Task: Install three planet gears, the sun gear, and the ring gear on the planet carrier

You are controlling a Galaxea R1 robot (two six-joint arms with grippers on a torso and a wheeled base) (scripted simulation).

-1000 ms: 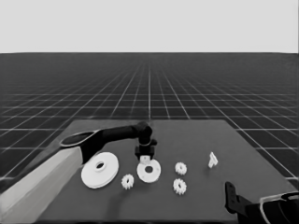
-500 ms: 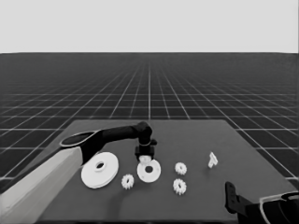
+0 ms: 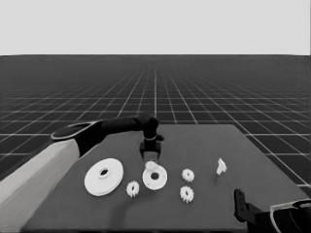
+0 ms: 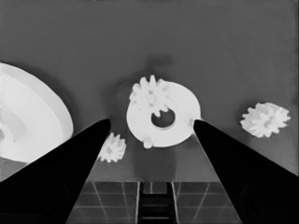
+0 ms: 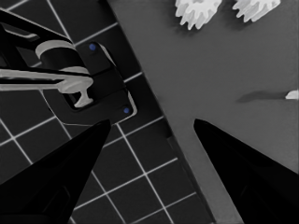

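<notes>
Head view: left hand [image 3: 151,156] stays just behind the smaller white round part [image 3: 155,178] on the dark bench [image 3: 204,145], as before; small white toothed gear [image 3: 151,166] on its far rim; larger white round part [image 3: 103,176] beside
Left wrist view: fingers [image 4: 70,163] spread wide, holding nothing; gear [image 4: 150,95] lies on the part
Right wrist view: right hand [image 5: 152,135] parked open at the bench corner

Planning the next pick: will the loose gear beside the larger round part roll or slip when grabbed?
Probably no rolling: that gear lies flat on the table. Its teeth should give the open left tool purchase. Being small, it may skid if nudged.
</notes>
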